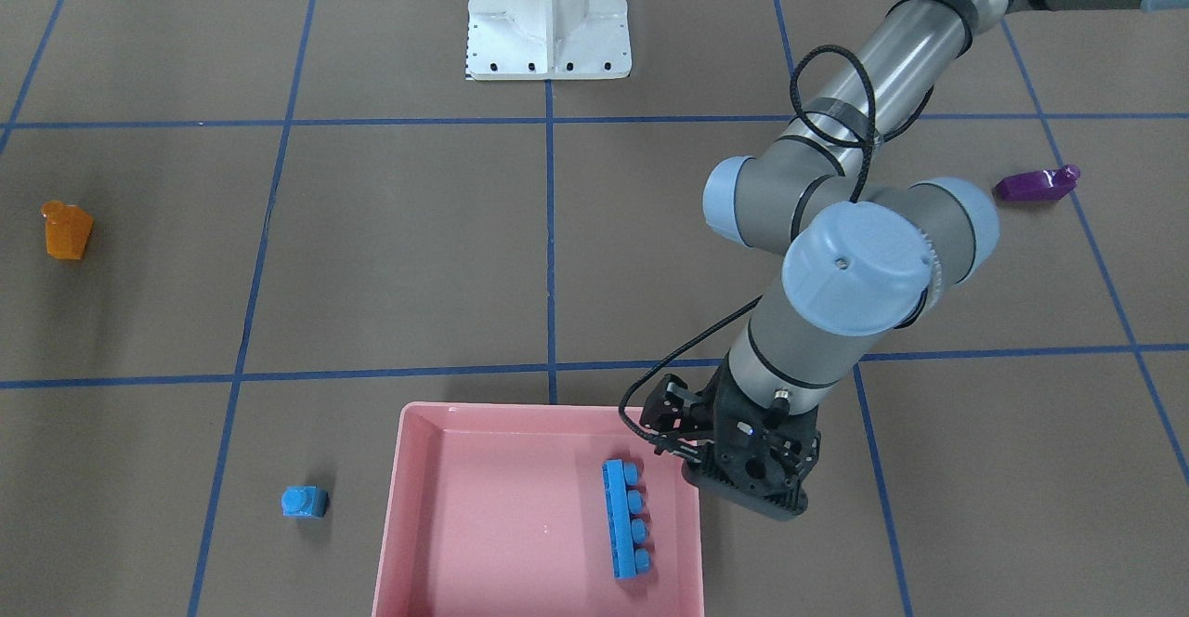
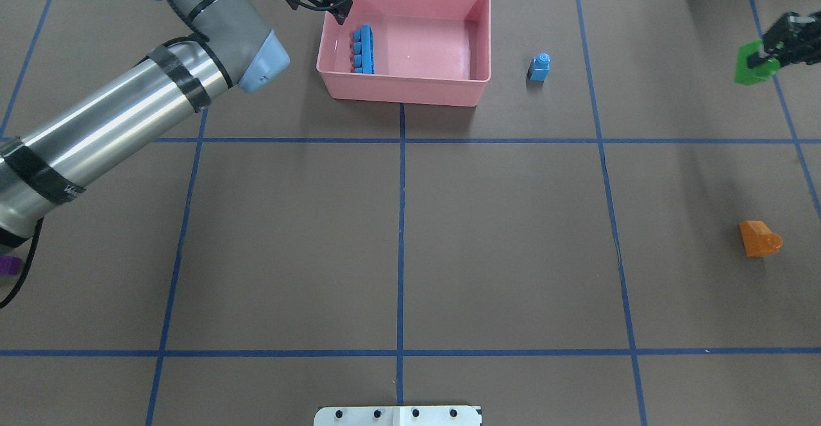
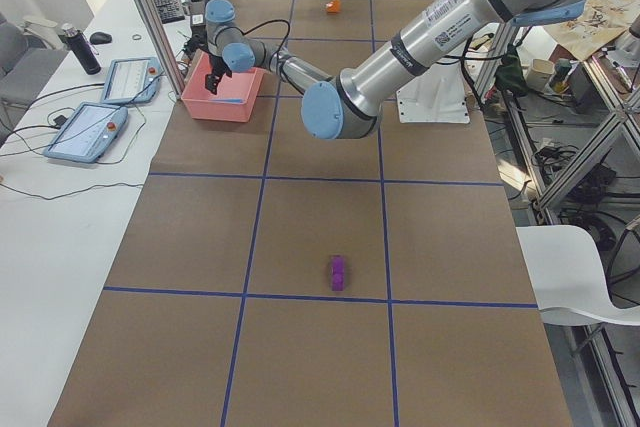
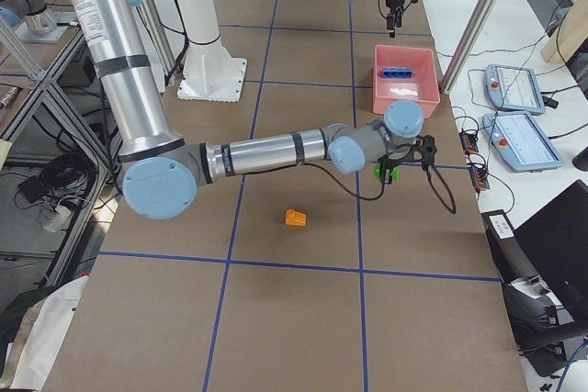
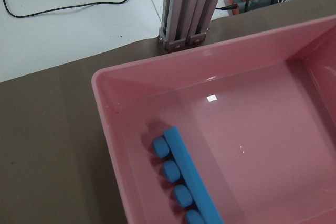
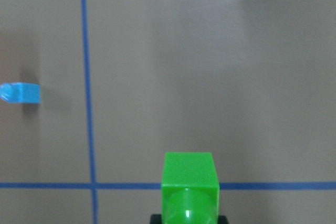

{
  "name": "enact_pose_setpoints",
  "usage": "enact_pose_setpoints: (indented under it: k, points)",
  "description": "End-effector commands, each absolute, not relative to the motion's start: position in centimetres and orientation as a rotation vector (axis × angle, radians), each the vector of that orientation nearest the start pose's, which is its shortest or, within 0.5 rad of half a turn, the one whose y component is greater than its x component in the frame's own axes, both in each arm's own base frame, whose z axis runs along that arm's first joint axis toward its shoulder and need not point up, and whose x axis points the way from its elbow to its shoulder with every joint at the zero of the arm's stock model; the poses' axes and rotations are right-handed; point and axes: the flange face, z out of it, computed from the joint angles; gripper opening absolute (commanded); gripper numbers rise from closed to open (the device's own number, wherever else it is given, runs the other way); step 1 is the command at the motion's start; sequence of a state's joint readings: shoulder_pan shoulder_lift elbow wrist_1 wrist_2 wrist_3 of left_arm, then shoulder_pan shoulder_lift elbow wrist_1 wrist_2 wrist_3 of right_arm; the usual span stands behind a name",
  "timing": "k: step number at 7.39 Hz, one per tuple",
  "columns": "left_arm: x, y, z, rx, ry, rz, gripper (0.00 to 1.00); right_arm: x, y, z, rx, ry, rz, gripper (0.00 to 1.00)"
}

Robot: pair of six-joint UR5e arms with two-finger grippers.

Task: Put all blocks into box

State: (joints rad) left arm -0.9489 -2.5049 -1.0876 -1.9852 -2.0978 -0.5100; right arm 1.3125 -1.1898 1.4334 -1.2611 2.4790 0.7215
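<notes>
Clamps the green brick [image 2: 749, 70] in the right gripper [image 2: 763, 60], well apart from the pink box [image 2: 404, 89]. Hangs the left gripper [image 2: 330, 1] at the box's wall beside the long blue brick [image 2: 365, 49] lying inside, fingers spread wide. Leaves the tiny blue brick [image 2: 539, 67], orange brick [image 2: 759, 238] and purple brick [image 1: 1036, 184] on the table [image 2: 500, 253]

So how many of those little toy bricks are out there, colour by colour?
Blue: 2, the long blue brick in the pink tray and the small blue brick outside it
Orange: 1, the orange brick
Purple: 1, the purple brick
Green: 1, the green brick, held in the right pincer
Total: 5
</notes>
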Motion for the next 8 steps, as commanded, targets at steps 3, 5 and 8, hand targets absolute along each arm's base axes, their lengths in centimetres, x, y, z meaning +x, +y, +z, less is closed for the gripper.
enact_pose_setpoints:
  k: [3,5,8]
  points:
    - [27.6,-60.4,43.3,0.524,0.710,0.707,0.99,-38.8,-73.0,22.6,0.054,-0.939,0.373,0.00]
    - [22.4,-54.1,52.2,0.482,0.642,0.842,0.99,-46.6,-71.6,18.4,0.102,-0.971,0.492,0.00]
    - [12.9,-38.0,59.9,0.364,0.591,0.939,1.00,-49.8,-69.8,18.3,0.096,-0.988,0.491,1.00]
